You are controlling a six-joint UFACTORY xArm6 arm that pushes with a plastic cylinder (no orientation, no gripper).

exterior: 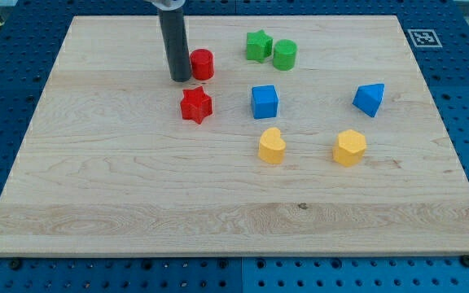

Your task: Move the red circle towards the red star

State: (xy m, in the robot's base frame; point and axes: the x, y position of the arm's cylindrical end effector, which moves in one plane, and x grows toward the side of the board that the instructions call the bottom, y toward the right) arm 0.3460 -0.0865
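Note:
The red circle [203, 63] is a short red cylinder near the top middle-left of the wooden board [96, 195]. The red star [195, 105] lies just below it, a small gap apart. My tip [180, 79] is the lower end of the dark rod, right beside the red circle's left side, touching or nearly touching it, and above and a little left of the red star.
A green star [258, 45] and a green cylinder [284, 54] sit to the right of the red circle. A blue cube [265, 102] and a blue wedge-like block [369, 99] lie further right. A yellow heart [272, 146] and a yellow hexagon [349, 148] lie below them.

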